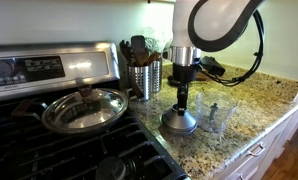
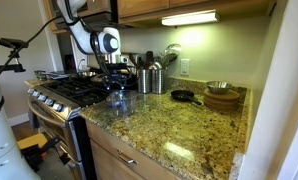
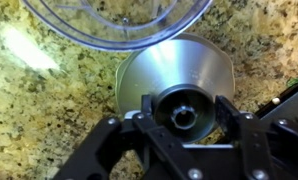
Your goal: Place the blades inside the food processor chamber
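- Chamber [image 3: 119, 18] cut off at the wrist view's top edge.
- Dome [image 3: 174, 65] partly hidden behind gripper [image 3: 186, 113].
- Chamber's contents too small to tell in the second exterior view.

You see a satin grey metal dome [image 3: 189, 72] beside the clear glossy plastic chamber [image 3: 114, 22], on a polished speckled stone counter [image 3: 44, 110].

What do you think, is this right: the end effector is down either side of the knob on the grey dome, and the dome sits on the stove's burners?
Not quite. The grey dome sits on the granite counter, not on the stove, as the wrist view shows. The end effector is indeed down either side of its knob.
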### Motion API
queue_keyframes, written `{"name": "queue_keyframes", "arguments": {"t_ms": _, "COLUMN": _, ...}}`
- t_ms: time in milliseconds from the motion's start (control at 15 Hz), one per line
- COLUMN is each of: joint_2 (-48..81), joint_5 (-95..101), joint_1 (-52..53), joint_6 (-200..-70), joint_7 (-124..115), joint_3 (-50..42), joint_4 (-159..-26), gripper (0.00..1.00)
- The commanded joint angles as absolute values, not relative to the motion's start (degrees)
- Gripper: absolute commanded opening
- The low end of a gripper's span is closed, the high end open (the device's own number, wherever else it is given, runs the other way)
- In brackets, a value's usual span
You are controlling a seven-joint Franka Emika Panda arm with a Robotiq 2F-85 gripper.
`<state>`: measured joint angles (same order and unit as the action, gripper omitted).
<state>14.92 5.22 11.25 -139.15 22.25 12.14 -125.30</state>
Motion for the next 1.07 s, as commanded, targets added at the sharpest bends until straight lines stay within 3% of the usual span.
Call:
{"name": "queue_keyframes", "arguments": {"t_ms": 0, "joint_2": 15.68, "joint_5": 5.36, "joint_1": 10.59, "joint_6": -138.75, "joint_7": 23.47, "joint_3": 12.95, "joint_4": -123.91, "gripper": 0.35}}
{"name": "queue_keyframes", "arguments": {"t_ms": 1000, "joint_2": 7.2, "joint_5": 3.14, "joint_1": 10.69, "joint_6": -134.71, "joint_7": 22.75, "joint_3": 14.23, "joint_4": -125.76, "gripper": 0.35}}
